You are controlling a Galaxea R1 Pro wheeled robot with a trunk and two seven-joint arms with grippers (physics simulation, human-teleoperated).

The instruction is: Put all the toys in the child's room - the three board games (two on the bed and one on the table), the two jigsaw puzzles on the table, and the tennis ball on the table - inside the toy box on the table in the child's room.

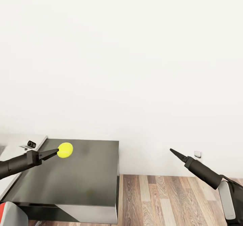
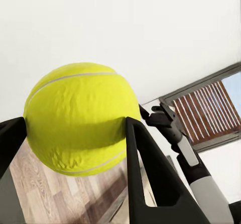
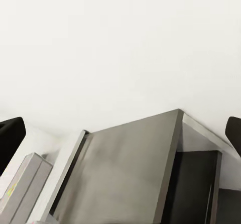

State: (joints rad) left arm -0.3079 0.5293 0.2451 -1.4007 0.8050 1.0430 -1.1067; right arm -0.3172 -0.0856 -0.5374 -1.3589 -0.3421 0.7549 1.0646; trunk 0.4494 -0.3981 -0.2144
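My left gripper (image 1: 58,151) is shut on the tennis ball (image 1: 65,150), a small yellow-green ball held just above the table's lower dark-grey cabinet section (image 1: 84,182). In the left wrist view the ball (image 2: 80,108) sits squeezed between the two black fingers (image 2: 145,169). My right gripper (image 1: 173,151) hovers over the wood floor to the right of the cabinet. Its fingers (image 3: 10,141) stand wide apart with nothing between them, so it is open. Apart from a light box at the lower left of the right wrist view, the toy box, board games, jigsaw puzzles and bed are out of view.
A plain white wall rises right behind the cabinet. The table's white top (image 1: 17,141) adjoins the cabinet on the left and carries a small black object (image 1: 31,144). Wood-plank floor (image 1: 168,199) lies to the right, with a wall socket (image 1: 197,154) low on the wall.
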